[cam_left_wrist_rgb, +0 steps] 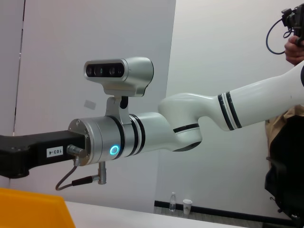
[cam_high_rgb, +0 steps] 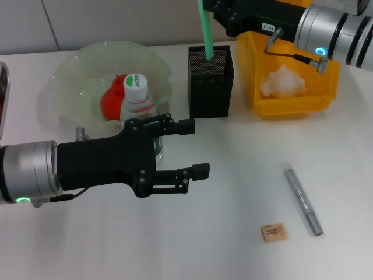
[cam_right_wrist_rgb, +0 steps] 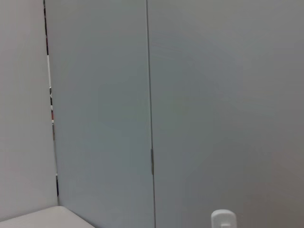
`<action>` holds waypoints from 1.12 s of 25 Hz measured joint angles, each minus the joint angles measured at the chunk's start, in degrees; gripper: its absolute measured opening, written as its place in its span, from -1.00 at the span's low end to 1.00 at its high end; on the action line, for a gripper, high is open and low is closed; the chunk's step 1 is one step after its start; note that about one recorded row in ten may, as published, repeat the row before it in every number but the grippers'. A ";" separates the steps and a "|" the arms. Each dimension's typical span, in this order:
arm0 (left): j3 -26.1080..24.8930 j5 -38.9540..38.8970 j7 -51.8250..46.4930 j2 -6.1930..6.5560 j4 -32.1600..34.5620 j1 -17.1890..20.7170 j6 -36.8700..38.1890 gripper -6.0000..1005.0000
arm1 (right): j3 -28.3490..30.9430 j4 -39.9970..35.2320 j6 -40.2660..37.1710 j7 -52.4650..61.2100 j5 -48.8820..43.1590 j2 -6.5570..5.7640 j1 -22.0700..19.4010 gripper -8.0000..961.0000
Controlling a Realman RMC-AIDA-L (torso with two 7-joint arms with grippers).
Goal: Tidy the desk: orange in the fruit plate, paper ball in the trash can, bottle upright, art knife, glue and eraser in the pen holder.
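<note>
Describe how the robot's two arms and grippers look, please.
Both grippers, left and right, are matte black with angular bodies. Each sits on a silver cylindrical wrist with a glowing ring light and a thin cable. The right arm is white with black bands and bears a small white label.

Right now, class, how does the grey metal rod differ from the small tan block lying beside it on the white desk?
The grey metal rod is long, slim and cylindrical; the small tan block is short, flat and rectangular. The rod is plain grey; the block carries a printed label. Both lie loose on the desk, outside the black mesh cup.
</note>
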 joint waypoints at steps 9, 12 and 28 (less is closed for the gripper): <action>-0.01 0.00 0.21 0.00 -0.71 -0.16 0.00 0.62 | 0.18 0.04 0.04 -0.03 0.07 0.22 -0.84 -0.88; 0.10 0.00 0.25 0.00 -0.71 -0.18 0.00 0.62 | 0.23 -0.07 -0.01 -0.16 0.72 0.30 -1.35 -0.88; 0.35 0.00 0.25 0.00 -0.79 -0.22 0.00 0.62 | 0.19 -0.54 -0.45 -0.97 1.47 0.55 -1.92 -0.66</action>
